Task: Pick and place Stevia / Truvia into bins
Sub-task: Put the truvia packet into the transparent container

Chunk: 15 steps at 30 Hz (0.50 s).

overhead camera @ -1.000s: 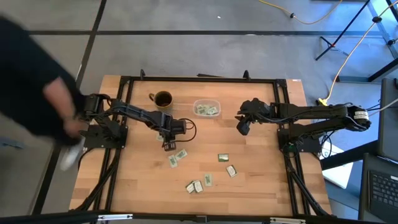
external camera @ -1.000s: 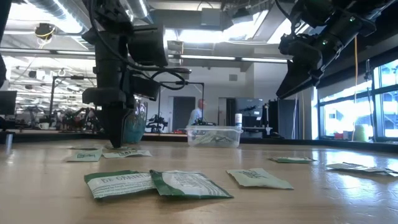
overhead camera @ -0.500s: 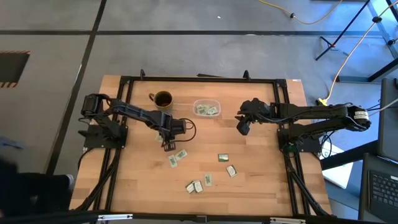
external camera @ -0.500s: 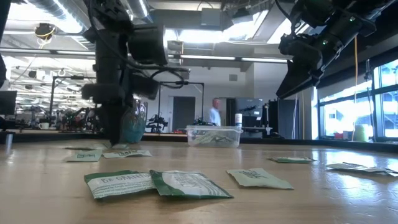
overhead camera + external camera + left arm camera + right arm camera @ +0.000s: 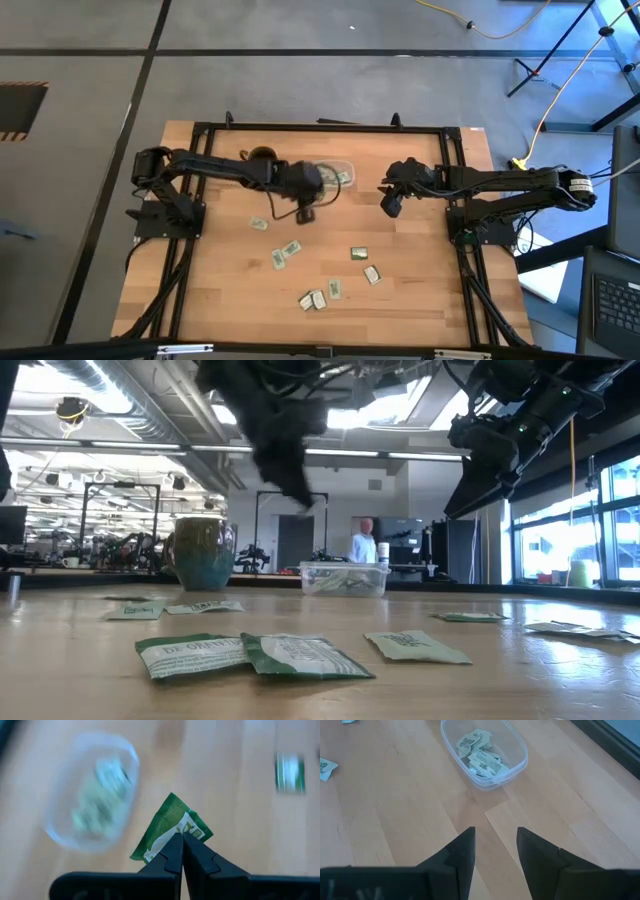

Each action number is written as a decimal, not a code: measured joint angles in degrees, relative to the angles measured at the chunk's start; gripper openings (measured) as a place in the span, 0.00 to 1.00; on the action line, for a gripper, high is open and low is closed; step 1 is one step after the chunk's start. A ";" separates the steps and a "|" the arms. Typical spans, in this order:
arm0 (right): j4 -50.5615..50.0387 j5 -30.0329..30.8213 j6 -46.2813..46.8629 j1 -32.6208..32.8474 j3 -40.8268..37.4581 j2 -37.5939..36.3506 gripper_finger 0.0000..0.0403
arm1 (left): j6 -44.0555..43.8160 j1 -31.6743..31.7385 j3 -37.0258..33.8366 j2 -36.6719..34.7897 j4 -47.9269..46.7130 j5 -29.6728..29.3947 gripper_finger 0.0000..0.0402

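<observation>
Roughly midway: bin [image 5: 485,751] holds several sachets, left gripper [image 5: 181,836] pinches a green sachet [image 5: 170,827] near it, right gripper [image 5: 495,842] idles wide at bin's 3 o'clock, loose sachets [image 5: 318,298] at 6 remain.

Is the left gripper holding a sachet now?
Yes, the left gripper has its jaws shut on a green and white sachet.

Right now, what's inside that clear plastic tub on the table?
The clear bin holds a small heap of pale green and white sachets, seen best from the right wrist. From above, the left tool and its arm cover part of the bin.
</observation>
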 joint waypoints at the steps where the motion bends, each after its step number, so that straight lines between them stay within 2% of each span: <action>1: 0.00 0.01 0.01 0.00 0.00 0.00 0.36 | 1.02 0.99 0.62 0.00 1.66 0.12 0.01; 8: 0.03 0.02 -0.09 -0.02 0.00 0.00 0.36 | 6.38 6.90 1.50 2.39 11.89 0.69 0.01; 15: -0.06 0.02 -0.04 -0.04 0.00 0.02 0.36 | 6.51 10.25 1.44 8.60 16.26 2.53 0.01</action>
